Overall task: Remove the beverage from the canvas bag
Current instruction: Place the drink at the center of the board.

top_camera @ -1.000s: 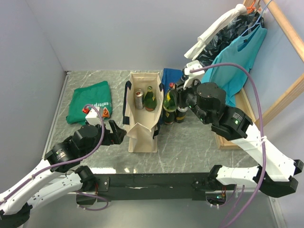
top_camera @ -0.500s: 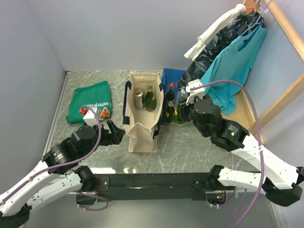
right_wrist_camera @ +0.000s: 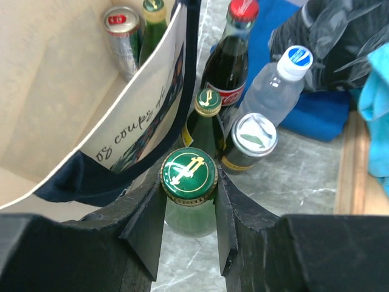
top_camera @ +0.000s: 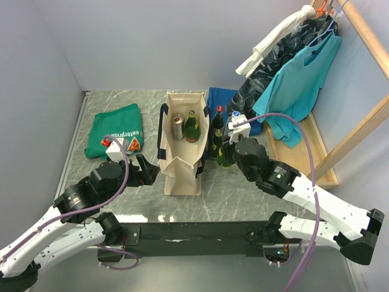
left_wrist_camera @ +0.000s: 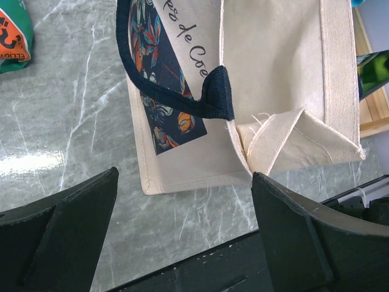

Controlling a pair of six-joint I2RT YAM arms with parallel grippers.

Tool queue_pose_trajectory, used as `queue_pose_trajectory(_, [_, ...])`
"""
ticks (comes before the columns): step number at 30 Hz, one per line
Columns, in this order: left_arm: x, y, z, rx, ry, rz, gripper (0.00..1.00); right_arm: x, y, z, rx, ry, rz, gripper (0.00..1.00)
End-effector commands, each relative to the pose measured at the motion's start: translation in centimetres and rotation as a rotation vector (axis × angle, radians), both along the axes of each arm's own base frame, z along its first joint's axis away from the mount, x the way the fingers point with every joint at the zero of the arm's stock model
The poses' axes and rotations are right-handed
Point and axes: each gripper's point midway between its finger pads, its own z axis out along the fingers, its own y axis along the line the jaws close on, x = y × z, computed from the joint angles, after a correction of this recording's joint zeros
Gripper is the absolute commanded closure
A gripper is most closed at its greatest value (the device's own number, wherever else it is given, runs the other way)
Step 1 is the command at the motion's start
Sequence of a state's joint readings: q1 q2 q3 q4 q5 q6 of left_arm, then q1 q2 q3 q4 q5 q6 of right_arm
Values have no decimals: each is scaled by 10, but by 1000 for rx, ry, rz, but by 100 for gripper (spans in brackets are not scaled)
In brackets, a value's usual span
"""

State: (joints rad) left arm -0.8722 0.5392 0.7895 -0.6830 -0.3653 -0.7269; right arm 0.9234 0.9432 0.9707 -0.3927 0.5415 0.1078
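Bottles [top_camera: 219, 129] gather right of the tall cream canvas bag [top_camera: 182, 173], where our right gripper [right_wrist_camera: 189, 213] clamps a green-capped glass bottle [right_wrist_camera: 188, 172], likely to stand it among them. Our left gripper [left_wrist_camera: 182, 201] gapes wide at the bag's near-left side, ready to steady it.

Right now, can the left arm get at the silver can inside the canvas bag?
Probably yes. The left gripper stands open beside the canvas bag, nothing covers the silver can, and the right gripper grips a green bottle outside. The left must clear the rim first.
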Motion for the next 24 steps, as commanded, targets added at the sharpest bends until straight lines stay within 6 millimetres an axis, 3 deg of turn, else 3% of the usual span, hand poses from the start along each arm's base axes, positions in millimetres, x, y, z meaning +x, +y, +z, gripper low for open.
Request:
queue_pose_trajectory(1, [1,1,11,-28,-21,10,4,15,5,56,242,-170,-60,100])
queue_pose_trajectory(15, [0,0,11,-32,-25,5,4,31,23,8,257,-141,-75,100])
queue_pose_trajectory(24, [0,1,11,-33,-25,9,4,35,24,0,319,-162,-90,100])
